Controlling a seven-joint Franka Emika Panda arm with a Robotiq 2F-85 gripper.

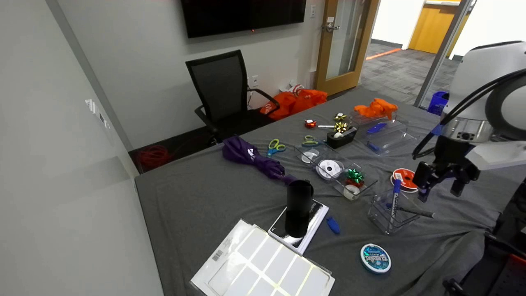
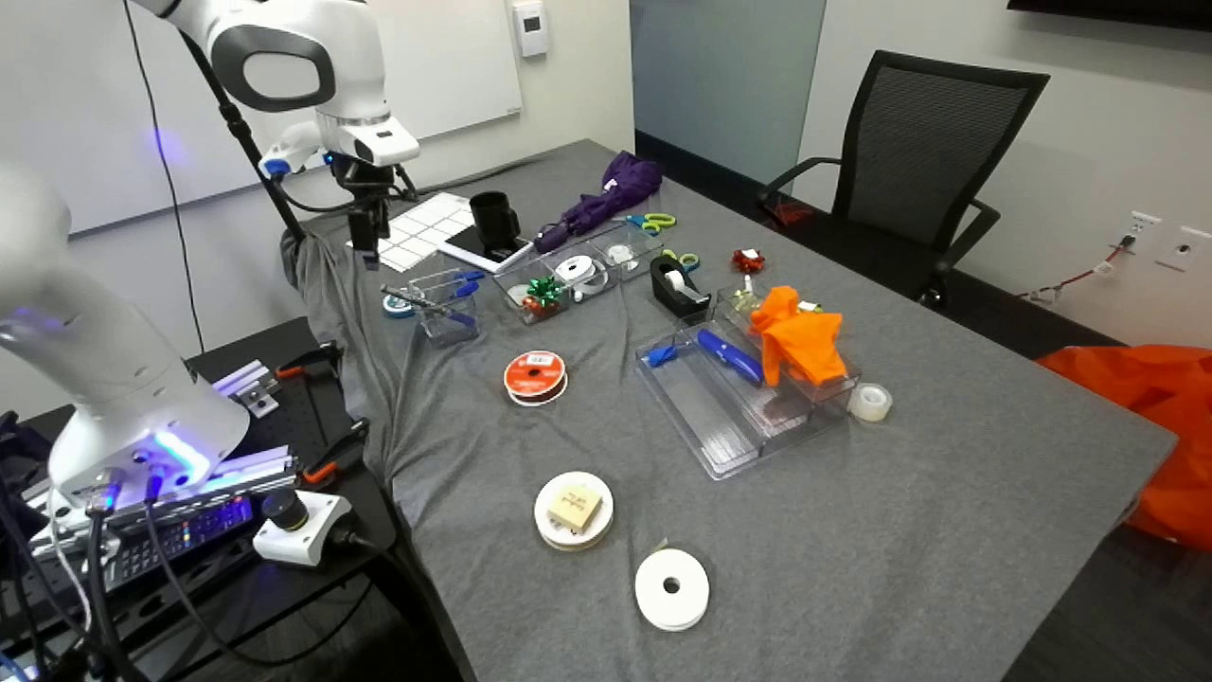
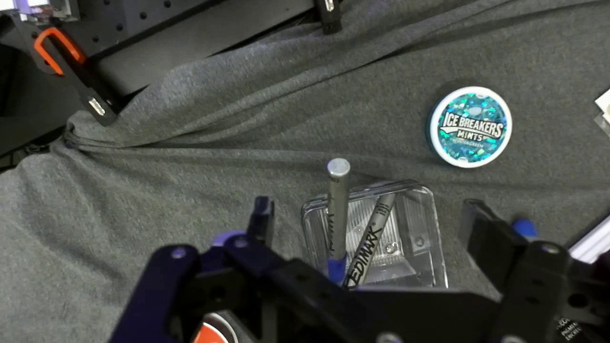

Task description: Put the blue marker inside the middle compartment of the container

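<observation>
The blue marker (image 1: 394, 202) leans in a small clear bin (image 3: 429, 228) near the robot-side edge of the counter (image 2: 947, 493), beside another blue-capped marker (image 3: 338, 214). The tool (image 3: 369, 215) hangs near them, spread wide and grasping nothing. Pickup and placing both look undone: no marker shows in the long clear container (image 2: 646, 251), likely the goal, farther in from that edge

Near a round mints box (image 3: 469, 127), two markers (image 3: 337, 219) lean in a clear holder (image 3: 420, 224) seen between the parted fingers (image 3: 493, 245).
</observation>
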